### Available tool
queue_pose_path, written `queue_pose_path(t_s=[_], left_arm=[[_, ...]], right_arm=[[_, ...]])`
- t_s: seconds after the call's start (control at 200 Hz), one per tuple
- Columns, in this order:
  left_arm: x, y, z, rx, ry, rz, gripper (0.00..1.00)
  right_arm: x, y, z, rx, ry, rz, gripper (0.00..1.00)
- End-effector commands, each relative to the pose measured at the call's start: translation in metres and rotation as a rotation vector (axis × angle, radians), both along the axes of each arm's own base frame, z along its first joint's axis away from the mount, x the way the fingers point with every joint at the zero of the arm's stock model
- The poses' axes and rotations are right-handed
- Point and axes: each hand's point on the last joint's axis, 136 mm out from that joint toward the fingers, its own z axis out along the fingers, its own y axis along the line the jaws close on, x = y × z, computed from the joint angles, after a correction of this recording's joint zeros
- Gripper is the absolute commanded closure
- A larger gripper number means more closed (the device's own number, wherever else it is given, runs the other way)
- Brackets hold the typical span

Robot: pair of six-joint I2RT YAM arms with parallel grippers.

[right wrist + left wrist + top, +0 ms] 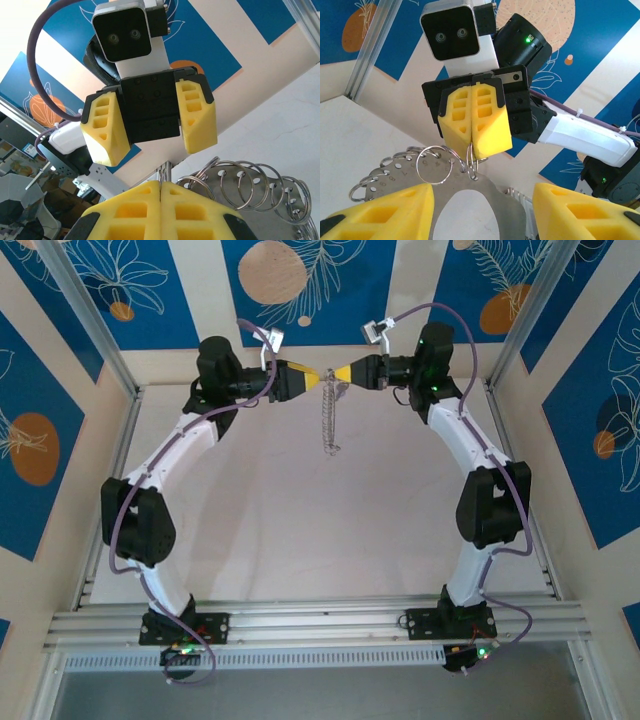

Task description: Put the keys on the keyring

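The keyring hangs over the far middle of the table, between the two grippers. It is a flat grey metal plate with an oval hole, edged with several small silver loops. My right gripper is shut on one small loop at the plate's top edge, and its yellow fingers are pressed together. My left gripper faces it tip to tip and stands open. The plate lies between the left fingers with a gap on the right side. The keys are out of view.
Aluminium rails run along the near edge by the arm bases. Slanted frame posts and blue patterned wall panels close in the table on three sides. Purple cables loop beside each arm.
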Motion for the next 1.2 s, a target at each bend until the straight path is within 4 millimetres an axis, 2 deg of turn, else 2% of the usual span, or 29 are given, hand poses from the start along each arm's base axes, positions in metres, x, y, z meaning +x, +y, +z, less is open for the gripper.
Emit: queue_pose_path(t_s=[0.0, 0.665, 0.98, 1.195], left_arm=[[0.002, 0.004, 0.011, -0.014, -0.034, -0.01, 0.46], [0.006, 0.003, 0.012, -0.04, -0.02, -0.019, 0.56], [0.006, 0.0, 0.012, -0.049, -0.016, -0.028, 0.57], [0.004, -0.001, 0.01, -0.053, -0.015, -0.044, 0.63]], right_arm=[[-0.011, 0.005, 0.013, 0.005, -0.04, 0.039, 1.0], [-0.015, 0.022, 0.015, 0.007, -0.046, 0.056, 1.0], [-0.014, 0.024, 0.014, 0.006, -0.043, 0.053, 1.0], [-0.013, 0.024, 0.014, 0.006, -0.042, 0.046, 1.0]])
